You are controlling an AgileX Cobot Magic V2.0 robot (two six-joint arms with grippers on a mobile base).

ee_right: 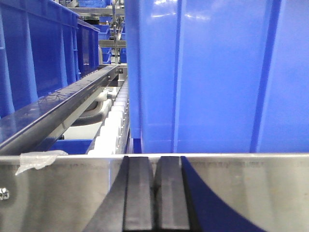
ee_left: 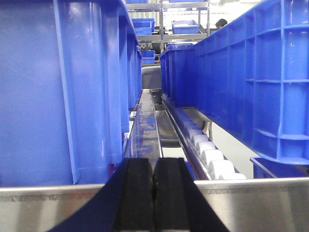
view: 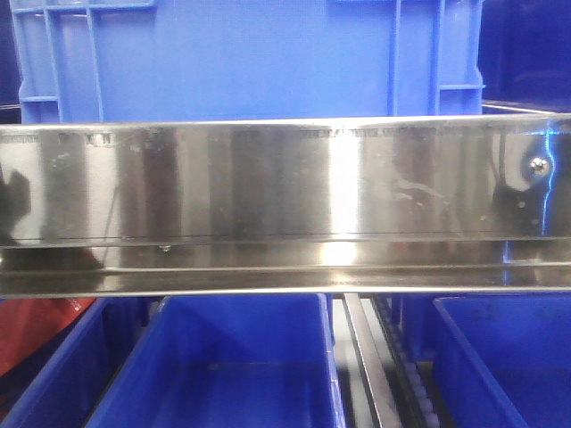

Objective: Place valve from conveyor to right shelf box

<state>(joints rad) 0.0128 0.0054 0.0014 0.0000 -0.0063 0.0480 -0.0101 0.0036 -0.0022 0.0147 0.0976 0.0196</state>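
We saw the left gripper [ee_left: 154, 193] pressed shut on nothing, the right gripper [ee_right: 155, 193] likewise, both facing a steel rail [view: 285, 205] among blue bins [view: 241, 53]. We could spot a roller conveyor but no valve.

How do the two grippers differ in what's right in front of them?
The left gripper looks down an open lane between blue crates, with white rollers running along its right. The right gripper faces a blue crate wall close ahead, with its rollers on its left. Both have black pads pressed together, nothing between them, and both sit at a shiny steel rail.
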